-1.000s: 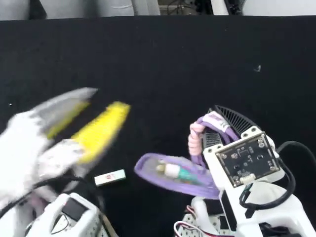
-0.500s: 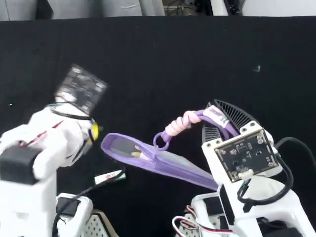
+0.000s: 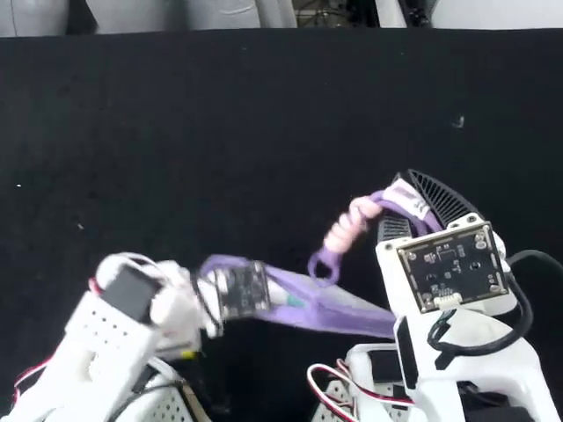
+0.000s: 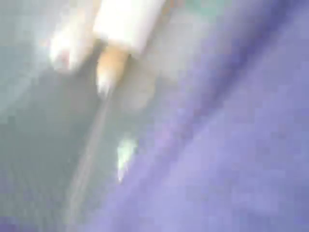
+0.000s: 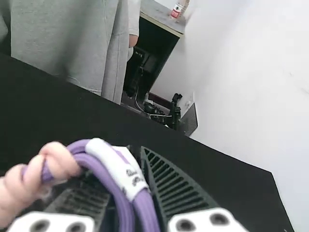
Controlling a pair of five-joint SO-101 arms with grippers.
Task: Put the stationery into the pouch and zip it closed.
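Note:
The purple pouch (image 3: 343, 306) hangs stretched just above the black table, its mouth end at the left. My right gripper (image 3: 406, 211) is shut on the pouch's purple strap, by the white tag (image 5: 126, 175). The same gripper (image 5: 128, 193) pinches the purple cord between black ribbed jaws. A pink coiled strap (image 3: 346, 227) with a purple ring (image 3: 321, 265) dangles from the jaws. My left arm's wrist camera board (image 3: 237, 290) sits right over the pouch's left end. Up close, the left wrist view has a white pen with a tan tip (image 4: 120, 29) lying inside against purple fabric (image 4: 236, 145).
The black table (image 3: 264, 114) stretches open behind and to the left of both arms. Its far edge (image 3: 281, 31) meets grey cloth and room clutter. A person in grey (image 5: 72, 43) stands beyond the table in the right wrist view.
The left arm swung from high at the left down to the pouch's left end. The pouch straightened out while the right gripper hardly moved.

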